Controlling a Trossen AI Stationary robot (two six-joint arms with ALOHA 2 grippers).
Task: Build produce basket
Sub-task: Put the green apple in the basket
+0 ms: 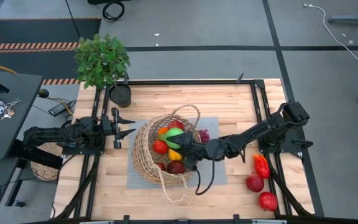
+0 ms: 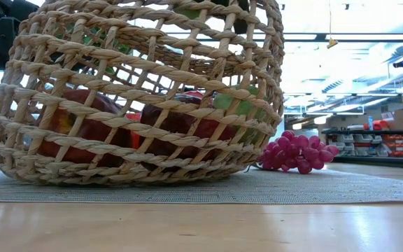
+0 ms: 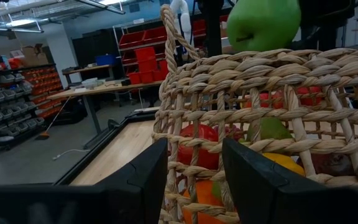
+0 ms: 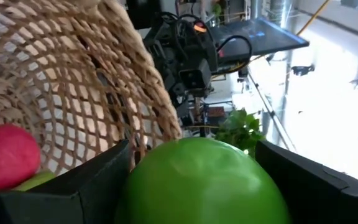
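The tan wicker basket [image 1: 163, 152] stands on a grey mat [image 1: 216, 174] at the table's middle. It holds red apples, an orange and yellow produce [image 1: 166, 155]. My right gripper [image 1: 180, 140] reaches in over the basket's right rim and is shut on a green apple [image 1: 174, 135] above the fruit pile. The apple also shows in the right wrist view [image 4: 204, 180] and in the left wrist view [image 3: 263, 23]. My left gripper [image 1: 128, 127] is open and empty just left of the basket's wall [image 3: 229, 112]. Purple grapes [image 1: 202, 135] lie on the mat by the basket's far right side; they also show in the low view [image 2: 296, 150]. My right gripper pinches the green apple's two opposite sides [image 4: 148, 168] between its two fingers [image 4: 98, 180]. The fingers come about level from the table's right side, over the basket's rim. The apple is lifted clear, above the fruit inside the basket.
A red pepper [image 1: 261, 165] and two red apples [image 1: 255, 182] [image 1: 267, 200] lie on the table at the near right. A leafy plant [image 1: 102, 59] and a dark pot [image 1: 120, 94] stand at the far left. A smaller tan woven object [image 1: 45, 163] sits off the table's left.
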